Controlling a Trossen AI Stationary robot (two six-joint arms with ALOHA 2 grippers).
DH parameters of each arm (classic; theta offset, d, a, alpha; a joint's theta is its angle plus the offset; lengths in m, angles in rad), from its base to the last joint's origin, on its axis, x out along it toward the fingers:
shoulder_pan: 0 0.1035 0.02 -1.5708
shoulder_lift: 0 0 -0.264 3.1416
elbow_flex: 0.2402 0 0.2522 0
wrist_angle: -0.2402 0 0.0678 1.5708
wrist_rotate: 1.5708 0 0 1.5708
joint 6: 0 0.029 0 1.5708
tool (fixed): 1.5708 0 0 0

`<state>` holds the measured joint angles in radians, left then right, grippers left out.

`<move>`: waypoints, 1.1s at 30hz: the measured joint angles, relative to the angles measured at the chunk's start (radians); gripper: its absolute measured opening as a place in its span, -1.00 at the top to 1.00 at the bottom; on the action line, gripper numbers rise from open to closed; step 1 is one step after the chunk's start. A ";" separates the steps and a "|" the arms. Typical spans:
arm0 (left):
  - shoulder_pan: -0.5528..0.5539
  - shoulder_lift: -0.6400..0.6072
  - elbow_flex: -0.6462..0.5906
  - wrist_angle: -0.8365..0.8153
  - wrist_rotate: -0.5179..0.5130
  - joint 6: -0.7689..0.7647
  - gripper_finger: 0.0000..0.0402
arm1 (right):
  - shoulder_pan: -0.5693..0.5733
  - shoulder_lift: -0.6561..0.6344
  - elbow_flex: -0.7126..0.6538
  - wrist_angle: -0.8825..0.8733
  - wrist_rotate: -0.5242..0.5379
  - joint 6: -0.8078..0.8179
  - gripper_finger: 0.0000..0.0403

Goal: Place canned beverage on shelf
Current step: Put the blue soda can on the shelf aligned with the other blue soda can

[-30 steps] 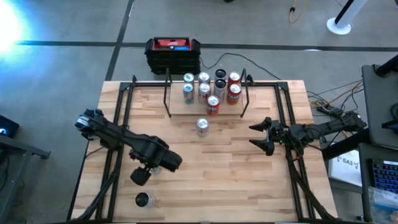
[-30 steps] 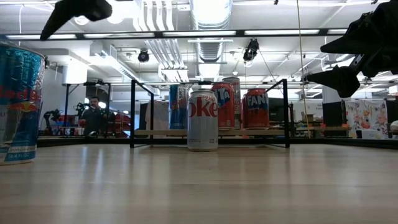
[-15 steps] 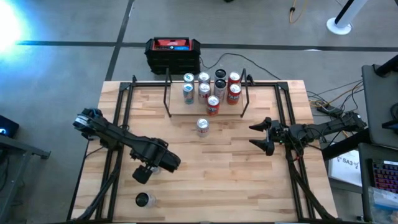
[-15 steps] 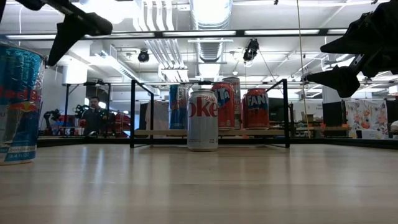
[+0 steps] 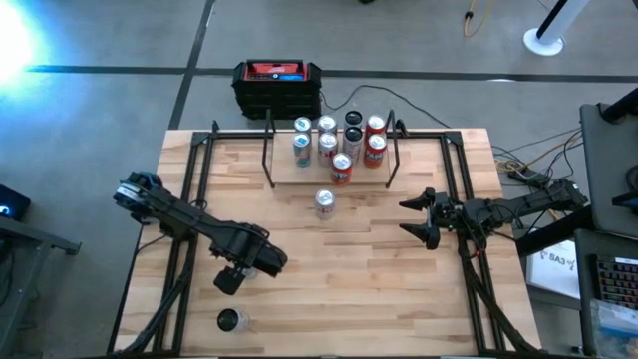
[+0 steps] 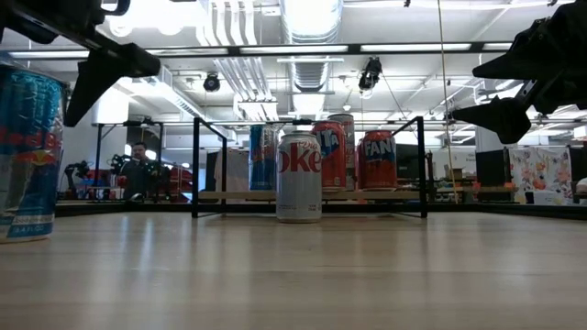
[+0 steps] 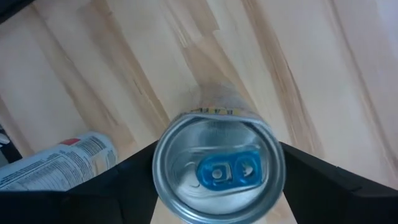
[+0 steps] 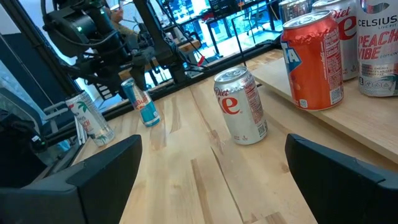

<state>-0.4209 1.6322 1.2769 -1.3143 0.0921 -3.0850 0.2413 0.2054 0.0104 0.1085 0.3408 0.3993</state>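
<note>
A light wood table (image 5: 379, 289) stands on a grey floor, with a black box with a red top (image 5: 277, 85) behind its far edge. At the left, the left gripper (image 5: 229, 280) hangs over a blue energy-drink can (image 6: 27, 156) that stands upright on the table's front left part, well apart from the shelf (image 5: 284, 175). Its jaws are partway apart and flank the can's rim from above. They do not look closed on it, though the wrist view cannot rule out contact. Another can (image 5: 231, 320) sits just in front of it, nearer the table's edge. The blue can is tall, slim and thin-walled. If full it should have some weight, and its smooth sides could slip or dent under a hard squeeze. A firm, moderate hold across the upper body below the rim looks best. In the middle, a silver cola can (image 5: 324, 202) stands just in front of the shelf, which already carries several cans. At the right, the right gripper (image 5: 404, 217) waits over the table, jaws spread wide and holding nothing.
</note>
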 joint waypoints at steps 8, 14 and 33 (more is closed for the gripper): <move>-0.024 -0.004 -0.014 0.023 -0.054 0.062 -0.07 | 0.000 0.000 0.000 0.000 0.000 0.000 -0.89; -0.030 -0.004 -0.013 0.024 -0.077 0.157 -0.07 | 0.000 0.000 0.000 0.000 0.000 0.000 -0.89; 0.340 -0.111 0.005 0.125 -0.123 1.192 -0.07 | 0.000 0.000 0.000 0.000 0.000 0.000 -0.89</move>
<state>-0.0814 1.5212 1.2819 -1.1891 -0.0310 -1.8933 0.2413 0.2057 0.0105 0.1085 0.3408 0.3996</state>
